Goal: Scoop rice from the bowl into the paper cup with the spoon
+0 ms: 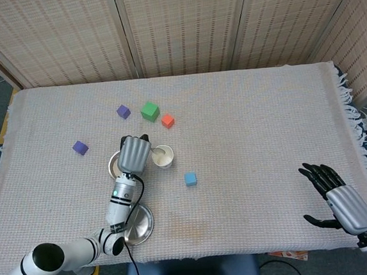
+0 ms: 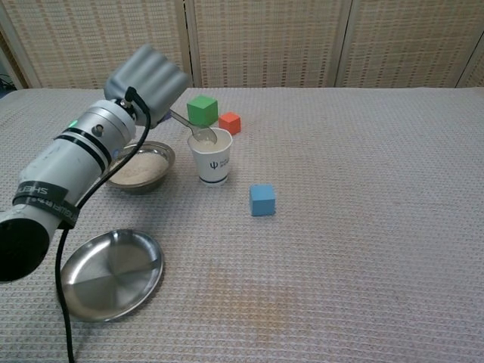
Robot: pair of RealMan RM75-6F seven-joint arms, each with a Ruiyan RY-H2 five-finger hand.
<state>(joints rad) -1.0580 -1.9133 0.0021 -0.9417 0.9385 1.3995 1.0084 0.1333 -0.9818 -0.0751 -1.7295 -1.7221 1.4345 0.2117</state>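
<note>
My left hand (image 2: 147, 82) (image 1: 134, 154) holds the metal spoon (image 2: 193, 128), tilted down with its tip inside the white paper cup (image 2: 212, 156) (image 1: 162, 156). The steel bowl of rice (image 2: 142, 168) sits just left of the cup, partly hidden by my left forearm; in the head view only its left rim (image 1: 112, 163) shows beside the hand. My right hand (image 1: 338, 198) hangs open at the table's near right corner, far from the cup, and does not appear in the chest view.
An empty steel plate (image 2: 110, 272) lies near the front left edge. A blue cube (image 2: 262, 200) sits right of the cup; green (image 2: 203, 110) and red (image 2: 230, 122) cubes behind it. Two purple cubes (image 1: 123, 111) (image 1: 79, 147) lie further left.
</note>
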